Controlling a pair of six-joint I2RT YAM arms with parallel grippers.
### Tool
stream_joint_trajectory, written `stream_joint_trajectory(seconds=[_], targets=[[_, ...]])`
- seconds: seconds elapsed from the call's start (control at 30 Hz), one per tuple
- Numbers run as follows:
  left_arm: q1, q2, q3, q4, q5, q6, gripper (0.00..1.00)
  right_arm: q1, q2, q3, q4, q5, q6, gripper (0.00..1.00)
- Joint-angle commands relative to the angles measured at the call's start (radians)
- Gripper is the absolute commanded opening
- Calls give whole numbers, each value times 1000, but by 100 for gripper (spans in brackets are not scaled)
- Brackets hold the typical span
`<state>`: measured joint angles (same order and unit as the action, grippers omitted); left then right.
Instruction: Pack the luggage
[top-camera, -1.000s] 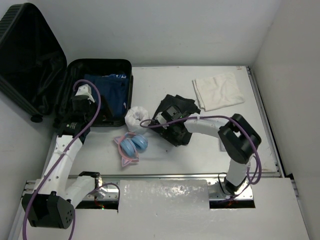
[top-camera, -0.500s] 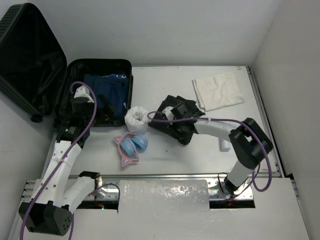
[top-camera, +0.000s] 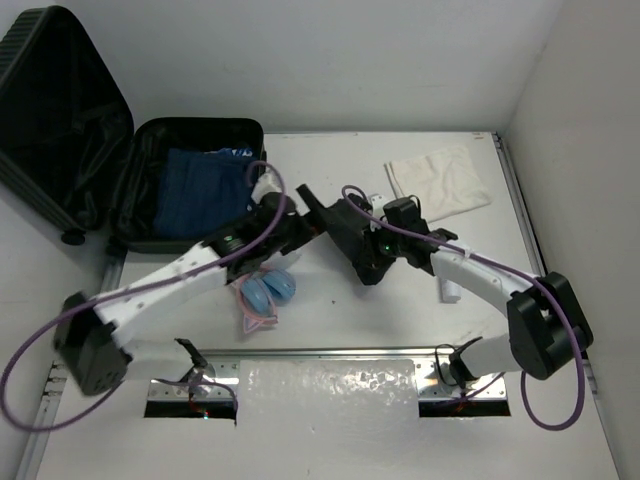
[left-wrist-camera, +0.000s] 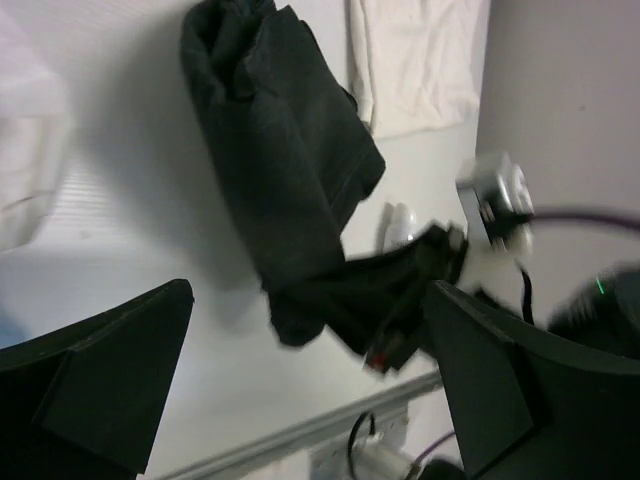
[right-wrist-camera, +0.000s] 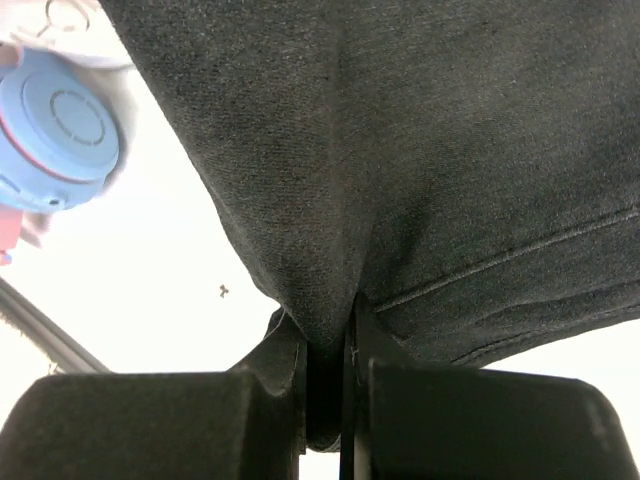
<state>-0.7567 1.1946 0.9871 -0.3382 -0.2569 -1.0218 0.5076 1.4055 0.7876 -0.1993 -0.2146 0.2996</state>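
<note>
Left pincer (left-wrist-camera: 310, 350) swung across beside soft, crumpled black garment (left-wrist-camera: 280, 170).

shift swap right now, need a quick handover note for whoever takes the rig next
Left gripper: open, empty, hovering beside the black garment.
Right gripper: shut on a fold of the black garment, mid-table.
Luggage: open at the far left, blue clothing inside.
Done: blue clothing packed.
Left: black garment, white cloth and blue headphones are not yet in.

Black ribbed hard-shell luggage (top-camera: 70, 120), open at far-left corner of table (top-camera: 330, 160), lid raised leftward, blue clothing (top-camera: 195, 190) inside.
</note>
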Motion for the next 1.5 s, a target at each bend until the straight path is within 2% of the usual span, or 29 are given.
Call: stream_joint_trajectory(seconds=[0.0, 0.13, 0.6, 0.67, 0.7, 0.73, 0.77, 0.8, 0.83, 0.87, 0.9, 0.93, 0.97, 1.03, 1.1, 1.13, 1.2, 1.27, 1.4, 1.47], targets=[[-21, 160, 53, 111, -53, -149, 100, 3, -69, -30, 109, -66, 38, 0], [-30, 339, 136, 137, -42, -176, 100, 3, -103, -59, 135, -89, 19, 0], [-93, 569, 245, 145, 28, -227, 98, 16, -118, -91, 193, -111, 13, 0], [-93, 576, 233, 159, 30, -231, 86, 14, -132, -94, 193, -92, 21, 0], [-93, 571, 213, 172, 28, -230, 56, 14, -138, -93, 193, -77, 22, 0], [-93, 566, 205, 179, 22, -231, 31, 14, -143, -91, 190, -77, 26, 2], [-92, 556, 202, 180, 16, -227, 7, 14, -149, -94, 189, -81, 27, 14], [-90, 553, 206, 179, 8, -213, 0, 16, -160, -105, 189, -83, 32, 24], [-86, 551, 215, 170, 5, -199, 0, 14, -192, -113, 192, -86, 50, 32], [-73, 551, 228, 168, 5, -160, 0, 16, -213, -123, 193, -86, 56, 46], [-66, 553, 252, 169, 27, -132, 0, 14, -239, -132, 192, -85, 64, 62], [-47, 556, 268, 195, 45, -95, 0, 14, -299, -140, 161, -66, 68, 85], [-40, 562, 309, 200, 70, -16, 0, 12, -334, -143, 146, -60, 69, 98], [-17, 597, 384, 179, 158, 90, 0, 11, -405, -139, 71, -2, 68, 99], [-12, 635, 575, 72, 168, 256, 0, 11, -503, -113, 20, 43, 65, 99], [-7, 672, 714, -43, 138, 361, 0, 9, -555, -102, -30, 97, 64, 99], [-1, 700, 839, -201, 67, 448, 0, 9, -589, -62, -96, 144, 50, 99], [29, 714, 971, -272, -23, 543, 0, 6, -615, -39, -126, 188, 35, 99], [176, 648, 1001, -274, -9, 608, 0, 6, -614, -42, -164, 212, 0, 99], [291, 603, 977, -228, 8, 628, 0, 5, -609, -62, -150, 212, -5, 99]])
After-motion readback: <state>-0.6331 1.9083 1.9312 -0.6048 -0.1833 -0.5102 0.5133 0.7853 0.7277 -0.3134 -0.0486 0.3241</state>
